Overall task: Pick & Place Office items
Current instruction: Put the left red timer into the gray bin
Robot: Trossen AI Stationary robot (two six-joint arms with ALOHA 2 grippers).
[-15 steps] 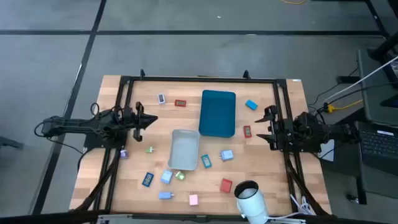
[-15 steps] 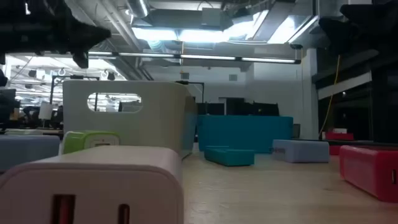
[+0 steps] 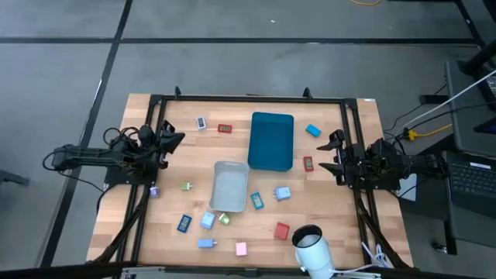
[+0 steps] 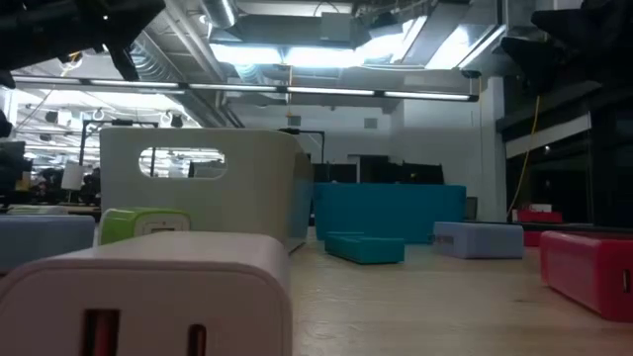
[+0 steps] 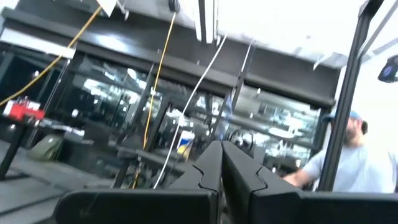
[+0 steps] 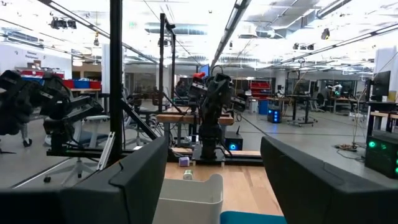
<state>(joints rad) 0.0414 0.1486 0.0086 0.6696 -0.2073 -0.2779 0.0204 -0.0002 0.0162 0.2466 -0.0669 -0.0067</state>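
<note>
The left gripper point(image 3: 177, 139) hangs over the left edge of the pale wooden table point(image 3: 333, 229), its two dark fingers point(image 5: 211, 168) pressed together on nothing. Its wrist view looks past them into a dim room with glass walls, hanging cables and a person in a blue cap point(image 5: 348, 146).

Toward the table's near edge from this gripper lie several of the small colourful office items: a tiny green piece point(image 3: 187, 186), a dark blue block point(image 3: 184, 224) and a pink block point(image 3: 241, 249). Farther inward stand the grey rectangular plastic bin point(image 3: 230, 187) and the large teal rectangular tray point(image 3: 271, 140), touching at one corner.

Between the tray and the right gripper point(image 3: 335, 157) lies a small red flat piece point(image 3: 308, 163), just beside that gripper's fingers, which are spread wide and empty. A light blue block point(image 3: 313, 130) sits near it toward the far edge.

Around the table runs a grey floor with dark lines; the low view shows bright ceiling lights point(image 4: 287, 49) and exposed ducts.
</note>
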